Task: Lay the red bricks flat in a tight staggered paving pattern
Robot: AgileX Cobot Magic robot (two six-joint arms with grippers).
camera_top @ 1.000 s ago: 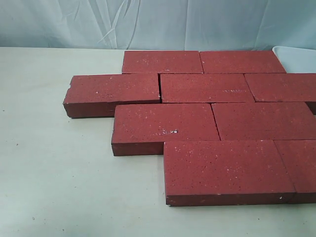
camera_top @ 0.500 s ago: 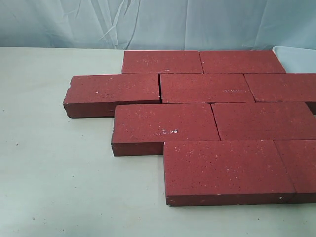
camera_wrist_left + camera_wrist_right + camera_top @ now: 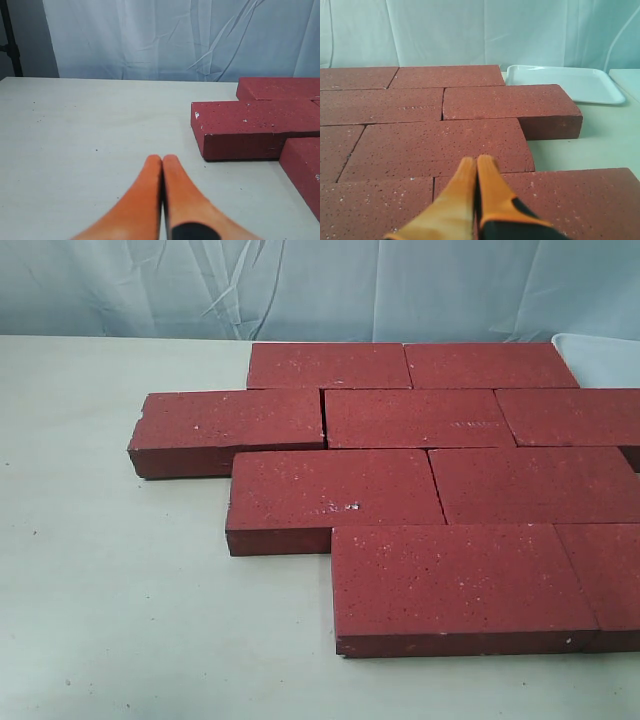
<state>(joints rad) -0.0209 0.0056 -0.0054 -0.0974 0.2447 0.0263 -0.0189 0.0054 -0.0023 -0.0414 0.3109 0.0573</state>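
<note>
Item one, the desk [image 3: 120, 590]: a pale, matte surface that carries the red bricks [image 3: 420, 490] and stretches bare beyond their left edge and near edge. Item two, a pale blue wrinkled cloth [image 3: 300, 285], hanging upright behind the bricks along the desk's far side. Item three, the red bricks themselves: nine dark red slabs with white specks, all lying flat on the desk in one patch of four staggered rows. The rows hold two, three, two and two from far to near, with the joints offset from row to row. Most seams are closed. The leftmost brick of the second row juts out past the others, and a thin gap shows at its joint. Item four, a white tray [image 3: 565, 82], flat on the desk just beside the bricks' far right corner. Whether it touches them I cannot tell. Item five, my right end effector [image 3: 476, 161]: its orange fingers are pressed together and hold nothing, over the bricks on their right side. It does not touch them. Item six, my left end effector [image 3: 162, 160]: its orange fingers likewise meet on nothing, over bare desk off the bricks' left edge and apart from the jutting brick.
</note>
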